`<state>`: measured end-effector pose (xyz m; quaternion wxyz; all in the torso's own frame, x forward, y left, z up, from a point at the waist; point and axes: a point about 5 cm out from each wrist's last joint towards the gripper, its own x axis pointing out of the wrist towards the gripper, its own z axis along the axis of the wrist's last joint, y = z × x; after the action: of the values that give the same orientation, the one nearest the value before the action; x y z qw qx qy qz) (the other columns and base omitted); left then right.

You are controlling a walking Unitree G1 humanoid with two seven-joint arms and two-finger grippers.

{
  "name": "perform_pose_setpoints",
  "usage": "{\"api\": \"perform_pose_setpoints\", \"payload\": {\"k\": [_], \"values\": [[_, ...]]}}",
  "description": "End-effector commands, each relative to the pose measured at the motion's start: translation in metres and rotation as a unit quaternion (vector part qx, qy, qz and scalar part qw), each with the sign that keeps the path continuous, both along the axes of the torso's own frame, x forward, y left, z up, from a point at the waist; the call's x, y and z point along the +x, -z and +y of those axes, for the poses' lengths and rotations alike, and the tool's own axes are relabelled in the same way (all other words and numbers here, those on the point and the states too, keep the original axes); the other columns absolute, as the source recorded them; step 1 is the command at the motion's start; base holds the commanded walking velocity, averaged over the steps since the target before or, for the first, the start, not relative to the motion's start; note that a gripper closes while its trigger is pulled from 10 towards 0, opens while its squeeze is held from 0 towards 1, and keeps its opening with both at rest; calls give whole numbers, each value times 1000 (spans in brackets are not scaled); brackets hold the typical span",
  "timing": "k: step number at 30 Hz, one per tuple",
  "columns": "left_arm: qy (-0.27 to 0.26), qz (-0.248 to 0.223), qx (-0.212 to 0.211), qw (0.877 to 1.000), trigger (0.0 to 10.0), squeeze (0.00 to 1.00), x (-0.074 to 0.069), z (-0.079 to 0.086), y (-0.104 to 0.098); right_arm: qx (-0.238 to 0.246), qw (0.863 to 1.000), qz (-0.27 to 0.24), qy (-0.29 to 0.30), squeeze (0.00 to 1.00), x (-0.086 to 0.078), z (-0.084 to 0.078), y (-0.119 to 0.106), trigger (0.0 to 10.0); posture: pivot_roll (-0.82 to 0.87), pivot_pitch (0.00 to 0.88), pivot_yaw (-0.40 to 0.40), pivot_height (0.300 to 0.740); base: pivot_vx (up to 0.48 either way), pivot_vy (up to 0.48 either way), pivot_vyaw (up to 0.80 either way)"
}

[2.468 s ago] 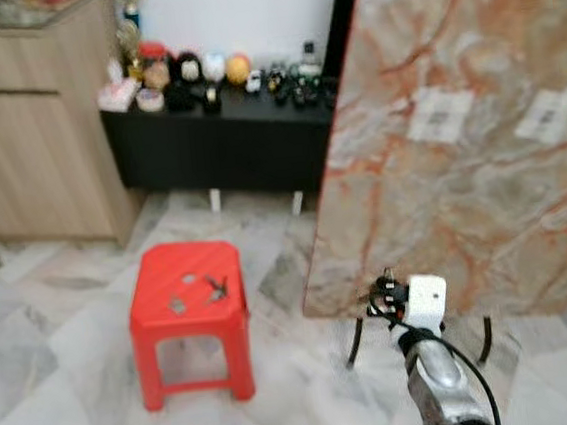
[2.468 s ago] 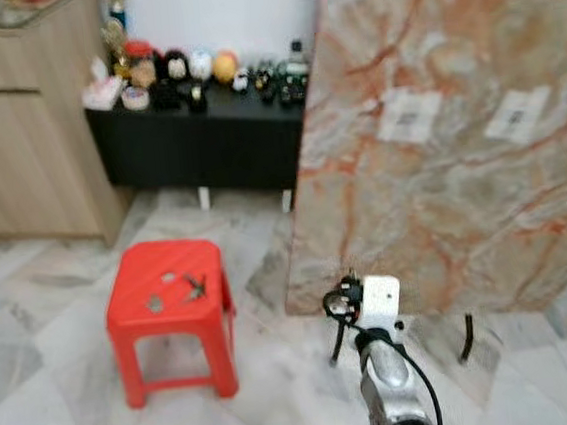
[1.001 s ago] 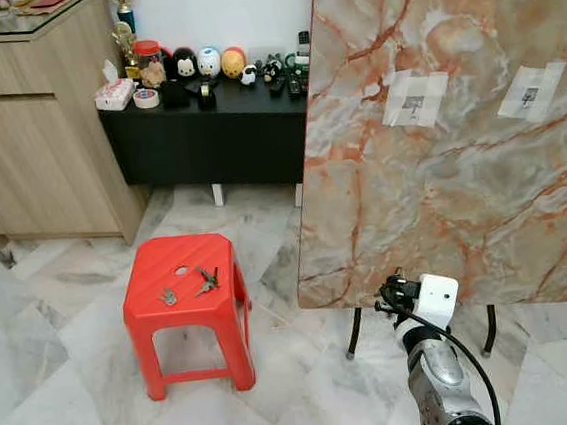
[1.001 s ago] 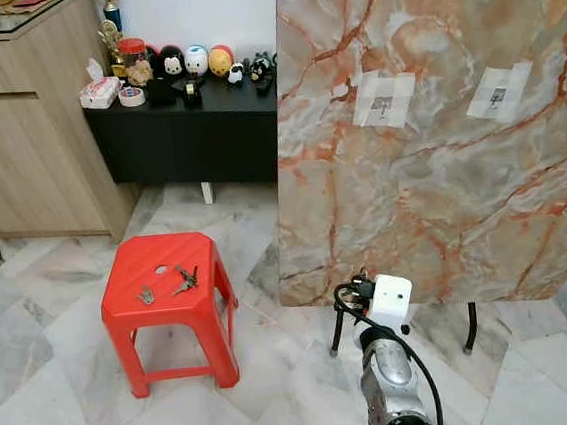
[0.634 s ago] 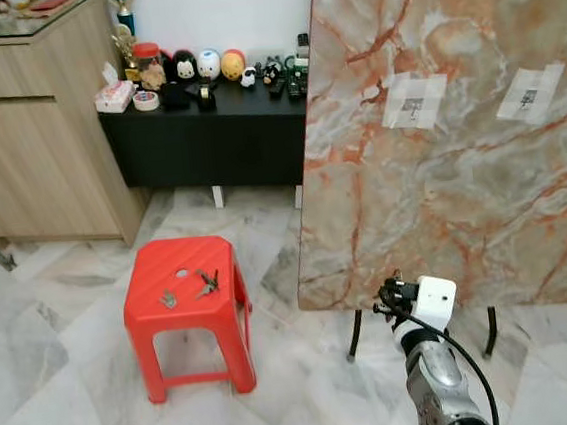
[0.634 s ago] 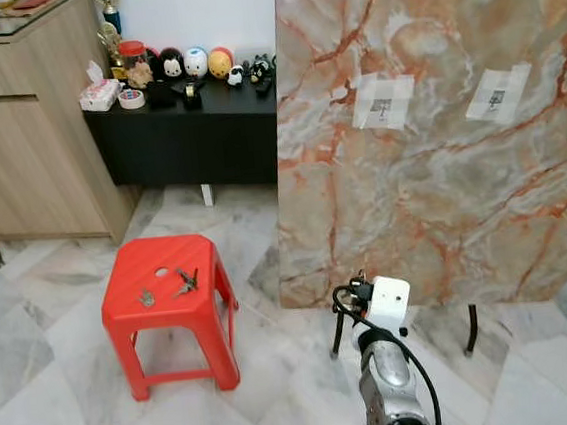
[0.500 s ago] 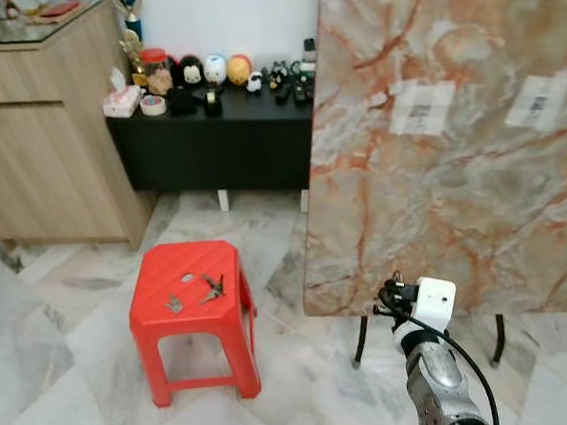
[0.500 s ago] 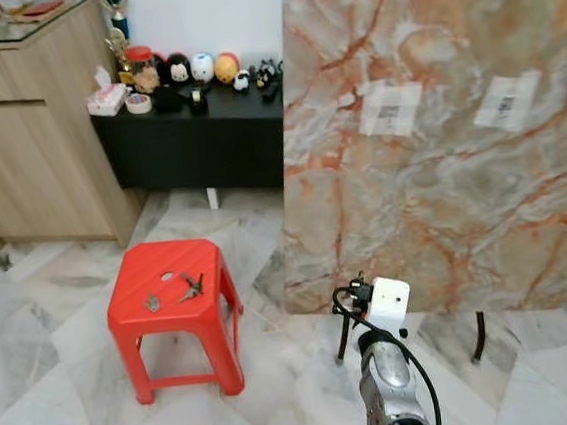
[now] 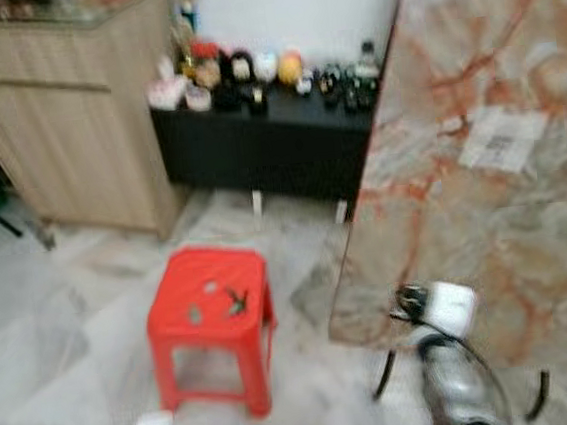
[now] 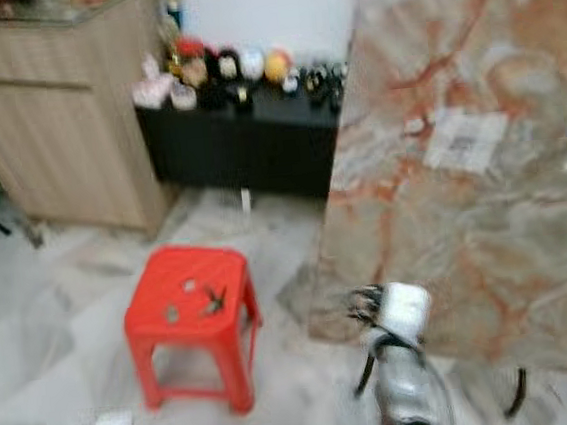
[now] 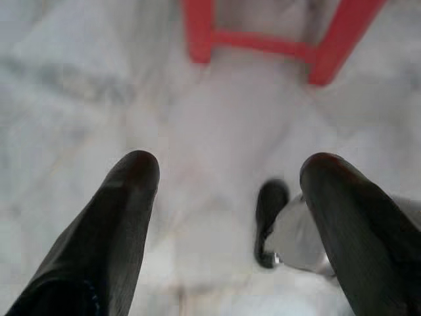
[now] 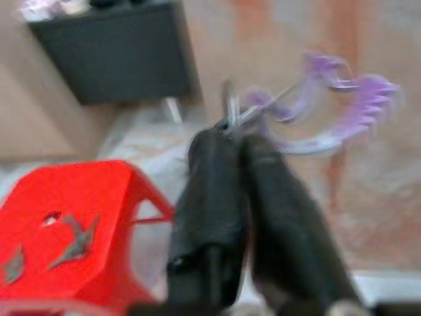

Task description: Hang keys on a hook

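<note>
Pinching a blurred purple key bunch (image 12: 316,112), the right gripper's (image 12: 238,141) fingers press together.
Keys trail away past the fingertips; left gripper (image 11: 227,171) fingers spread over marble floor (image 11: 85,99).

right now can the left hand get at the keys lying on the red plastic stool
Probably not yet. The open left hand hangs well above the marble floor, in front of the red plastic stool; the keys lie on top, nothing covering them.

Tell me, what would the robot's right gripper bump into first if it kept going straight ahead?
Probably the big tilted orange-veined marble slab. The right gripper, pinching a purple-tagged key ring, points toward it; blur hides the depth.
</note>
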<state>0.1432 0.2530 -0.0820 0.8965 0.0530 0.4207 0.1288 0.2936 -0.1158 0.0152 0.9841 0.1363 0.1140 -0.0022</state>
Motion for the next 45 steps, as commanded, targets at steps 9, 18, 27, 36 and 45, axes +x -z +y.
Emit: {"api": "perform_pose_setpoints", "payload": {"k": [9,18,27,36,45], "values": [[1,-17,-18,1000,10000,0,11,-15,0,-18,999,8,37,0,-4,-28,5,10000,78,0,-110,740,272,0,0],[-2,-20,-17,1000,10000,0,11,-13,-1,-15,999,7,49,0,-4,-31,5,10000,79,0,-111,740,0,0,0],[-2,-21,-16,1000,10000,0,12,-14,-1,-16,998,-1,54,0,0,-35,0,10000,77,0,-110,740,0,0,-342],[-2,-21,-15,1000,10000,0,12,-13,-2,-23,998,-22,60,0,12,-39,-13,10000,77,0,-110,740,0,0,0],[-2,-22,-16,1000,10000,0,13,-14,-2,-39,995,-71,52,0,37,-42,-44,10000,76,0,-110,740,0,0,0]]}}
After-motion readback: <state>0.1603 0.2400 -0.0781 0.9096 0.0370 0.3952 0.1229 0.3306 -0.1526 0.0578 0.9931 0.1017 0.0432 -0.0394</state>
